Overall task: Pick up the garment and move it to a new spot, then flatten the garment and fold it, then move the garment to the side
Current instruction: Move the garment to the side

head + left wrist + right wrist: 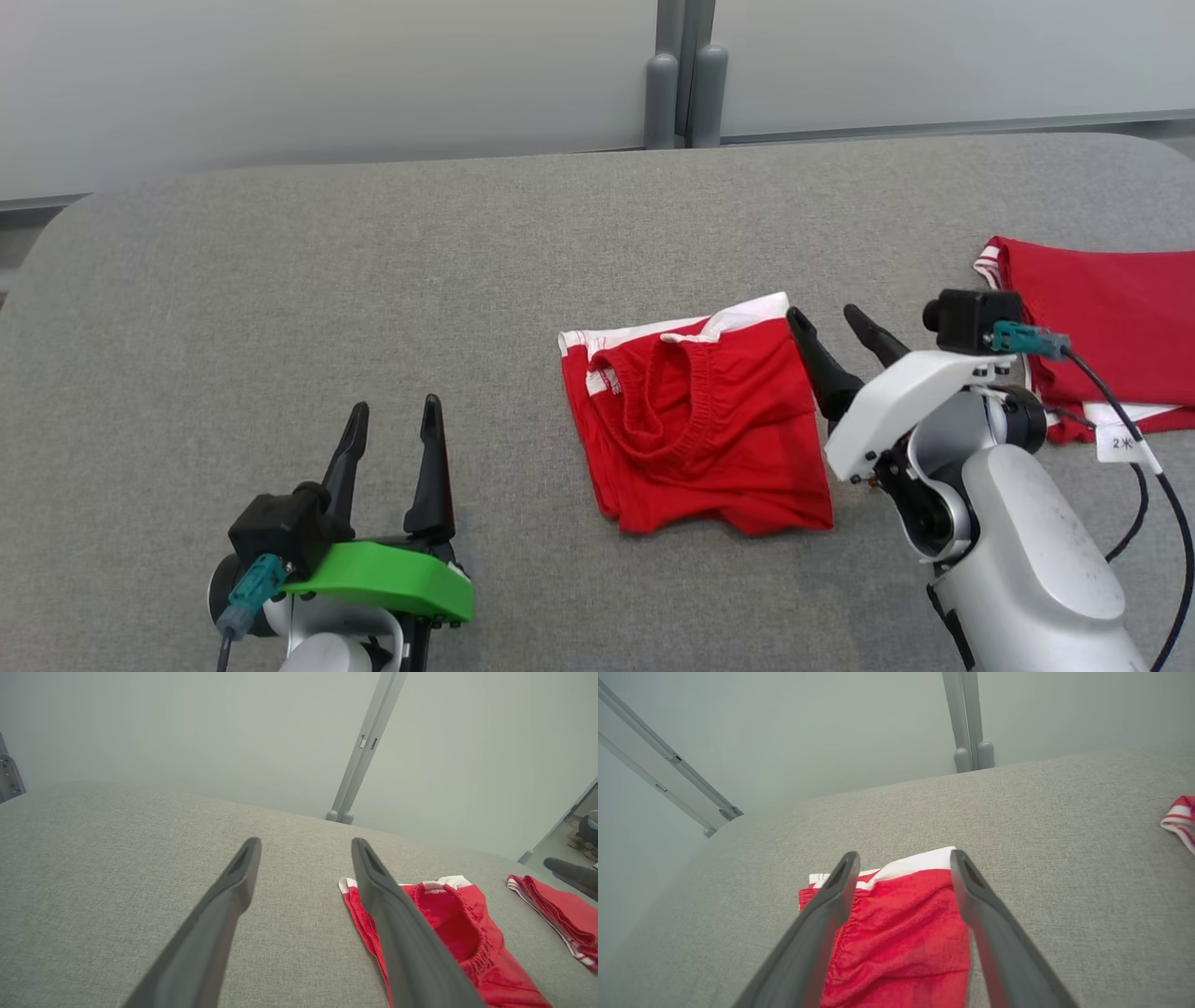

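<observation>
Closest in, the left gripper [395,403] sits at the lower left of the head view over bare grey table [280,280], its two dark fingers spread wide with nothing between them. Its own wrist view shows the same wide gap [306,843], and the cloth lies off to its right, well apart from it.

At the lower right the pale right arm reaches in and up toward the middle. The right gripper [822,312] is also spread wide and holds nothing. It stands at the upper right corner of the garment [700,429]. In the right wrist view the red cloth [901,933] shows in the gap between the fingers [901,856] — whether the tips touch it I cannot tell.

The garment is red with a white band along its far edge and a gathered elastic waistband on top. It lies folded into a rough square, right of the table's centre [448,914].

Further right, a second red garment [1111,317] with white-striped trim lies at the table's right edge, apart from the first — the left wrist view [556,905] and right wrist view [1178,816] both catch it.

Beyond the table's far edge stands a pale wall panel [327,84] with a grey post [684,75].
</observation>
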### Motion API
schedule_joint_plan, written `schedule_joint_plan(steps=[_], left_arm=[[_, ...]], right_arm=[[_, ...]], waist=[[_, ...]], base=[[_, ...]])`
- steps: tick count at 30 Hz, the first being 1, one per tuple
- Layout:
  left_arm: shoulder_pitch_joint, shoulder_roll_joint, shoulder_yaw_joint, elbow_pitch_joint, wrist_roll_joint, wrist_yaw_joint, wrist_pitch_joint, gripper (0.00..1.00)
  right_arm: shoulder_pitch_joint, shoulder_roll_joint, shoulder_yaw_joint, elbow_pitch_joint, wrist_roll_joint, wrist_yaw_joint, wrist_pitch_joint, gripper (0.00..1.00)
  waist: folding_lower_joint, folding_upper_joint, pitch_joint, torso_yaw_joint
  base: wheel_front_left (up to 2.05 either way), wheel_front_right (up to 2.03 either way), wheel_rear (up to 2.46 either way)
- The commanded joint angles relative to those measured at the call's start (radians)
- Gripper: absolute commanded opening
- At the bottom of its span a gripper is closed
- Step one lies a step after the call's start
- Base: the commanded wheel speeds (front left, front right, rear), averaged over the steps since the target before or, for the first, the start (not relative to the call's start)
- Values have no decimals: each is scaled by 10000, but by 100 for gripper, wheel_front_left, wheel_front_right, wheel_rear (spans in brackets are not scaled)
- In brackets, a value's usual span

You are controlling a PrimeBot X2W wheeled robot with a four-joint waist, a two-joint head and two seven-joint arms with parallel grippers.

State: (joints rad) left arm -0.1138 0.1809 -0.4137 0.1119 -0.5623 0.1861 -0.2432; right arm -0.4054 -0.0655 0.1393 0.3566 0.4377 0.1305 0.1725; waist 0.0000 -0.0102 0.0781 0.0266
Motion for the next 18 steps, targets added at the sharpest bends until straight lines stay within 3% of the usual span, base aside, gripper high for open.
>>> schedule_joint_plan(steps=[1,18], left_arm=[[152,79,0,-54,27,95,37,100],[275,155,-141,-227,-54,177,154,100]], right_arm=[[285,56,-124,-37,-6,3,-204,100],[906,138,-868,571,-32,4,-527,100]], waist=[[0,102,32,4],[0,102,199,243]], base=[[0,0,0],[0,0,0]])
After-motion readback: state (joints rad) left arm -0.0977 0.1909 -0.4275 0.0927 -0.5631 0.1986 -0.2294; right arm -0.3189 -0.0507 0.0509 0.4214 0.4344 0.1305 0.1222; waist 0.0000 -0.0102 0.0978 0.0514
